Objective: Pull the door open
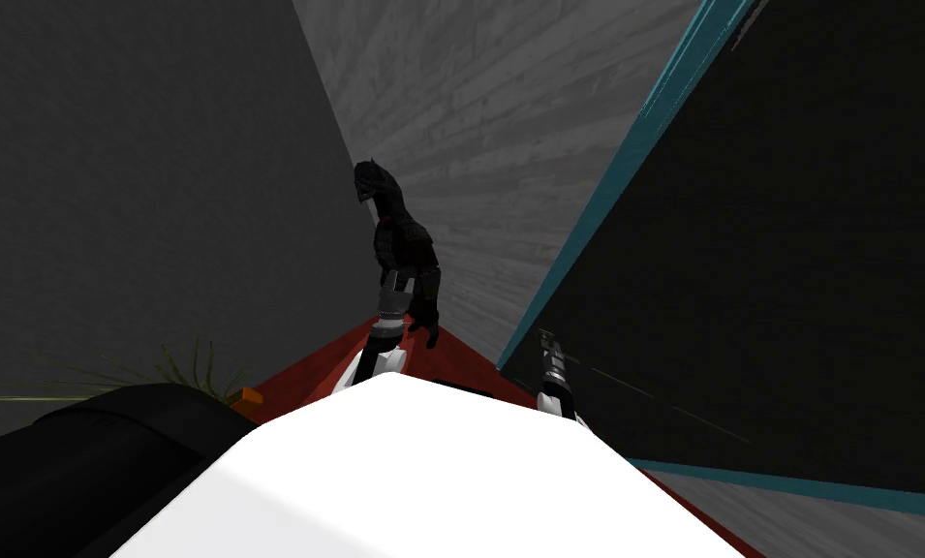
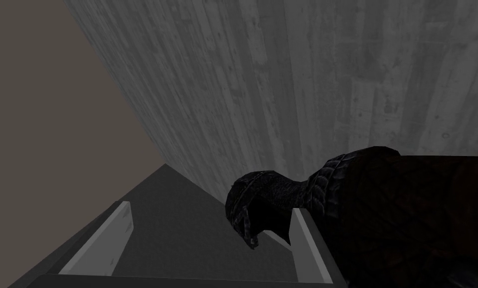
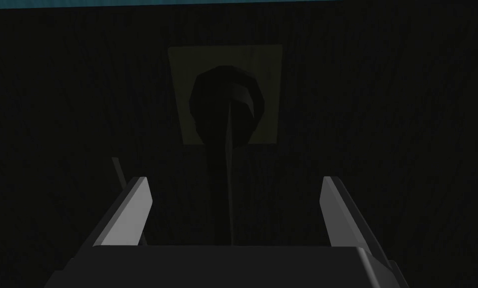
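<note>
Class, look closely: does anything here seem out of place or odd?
A black figure stands on the red surface close beside the open left gripper, oddly crowding it. Nothing looks spilled or damaged.

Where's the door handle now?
In the right wrist view, the door handle sits on a pale plate on the dark door, centred ahead of the open right tool.

You get a very dim scene: the door (image 1: 789,242) is nearly black, its handle (image 3: 226,100) only a darker shape; the grey planks (image 1: 508,145) beside the door are brighter.
</note>
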Available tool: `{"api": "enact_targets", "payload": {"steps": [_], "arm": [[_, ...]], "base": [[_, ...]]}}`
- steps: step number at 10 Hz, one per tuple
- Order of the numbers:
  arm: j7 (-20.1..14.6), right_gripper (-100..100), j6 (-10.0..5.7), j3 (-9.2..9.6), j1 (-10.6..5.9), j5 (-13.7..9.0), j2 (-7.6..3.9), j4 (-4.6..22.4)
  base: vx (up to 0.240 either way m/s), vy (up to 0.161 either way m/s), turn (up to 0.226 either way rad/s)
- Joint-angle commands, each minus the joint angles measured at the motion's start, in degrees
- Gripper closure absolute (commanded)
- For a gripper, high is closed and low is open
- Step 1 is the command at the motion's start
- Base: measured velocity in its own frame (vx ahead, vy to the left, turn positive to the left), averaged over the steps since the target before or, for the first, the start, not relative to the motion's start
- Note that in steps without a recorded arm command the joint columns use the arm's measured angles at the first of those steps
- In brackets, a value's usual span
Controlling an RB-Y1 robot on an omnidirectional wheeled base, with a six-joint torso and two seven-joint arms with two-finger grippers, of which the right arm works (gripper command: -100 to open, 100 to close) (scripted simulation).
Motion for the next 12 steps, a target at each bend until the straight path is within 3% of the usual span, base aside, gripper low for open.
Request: {"api": "enact_targets", "payload": {"steps": [1, 2, 7, 12], "arm": [[0.00, -100, 0.00, 0.00, 0.00, 0.00, 0.00, 0.00], [0.00, 100, 0.00, 0.00, 0.00, 0.00, 0.00, 0.00], [0.00, 100, 0.00, 0.00, 0.00, 0.00, 0.00, 0.00], [-1.05, 100, 0.60, 2.61, 0.56, 1.25, 0.19, -1.41]], "base": [[0.087, -0.040, 0.016], [-0.011, 0.005, -0.010], [-0.017, 0.007, -0.002], [-0.186, -0.033, 0.096]]}}
